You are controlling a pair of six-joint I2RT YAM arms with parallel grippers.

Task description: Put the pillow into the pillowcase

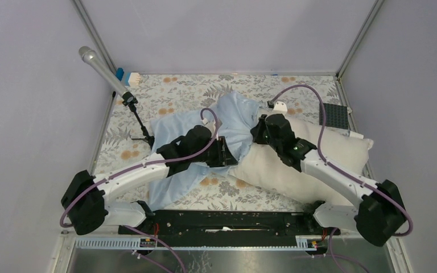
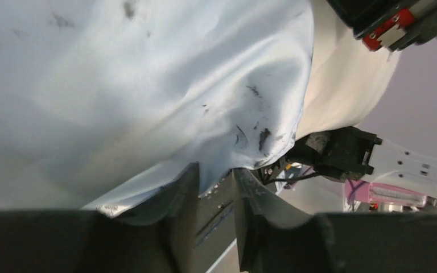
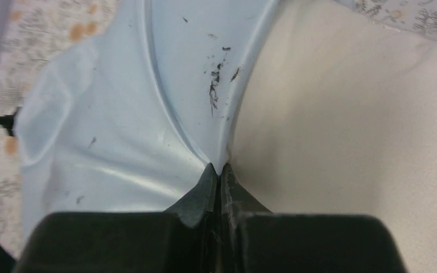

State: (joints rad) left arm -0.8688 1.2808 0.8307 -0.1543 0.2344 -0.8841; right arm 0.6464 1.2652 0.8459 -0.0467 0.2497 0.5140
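Two tools meet at the mouth of the pillowcase [image 3: 119,114]. The right tool [image 3: 219,169] is fully closed. Its tips pinch the light-blue hem right where it lies against the pillow [image 3: 347,125]. The left tool [image 2: 216,176] stands partly parted. A fold of hem dips toward the gap between its fingers [image 2: 179,193], but they do not look clamped on it, so I judge that side unheld.

Outward from there, the cream pillow lies diagonally across the right half of the floral-clothed bench [image 1: 165,91]. Its left end sits beneath the bunched blue fabric, and I cannot tell whether that end is inside the sack or merely under it. Most of the pillow is bare, and the rest of the pillowcase trails toward the left arm.

With only one side secured, a pull from the right tool could drag the whole sack along instead of widening the mouth. It could also slide the hem off the covered end. The pinch sits at the very tips on thin, slick-looking cloth, so a sharp tug may free it. If the left tool closes badly, it may catch nothing, or catch both layers and seal the opening. The plump pillow could also jam at the mouth.
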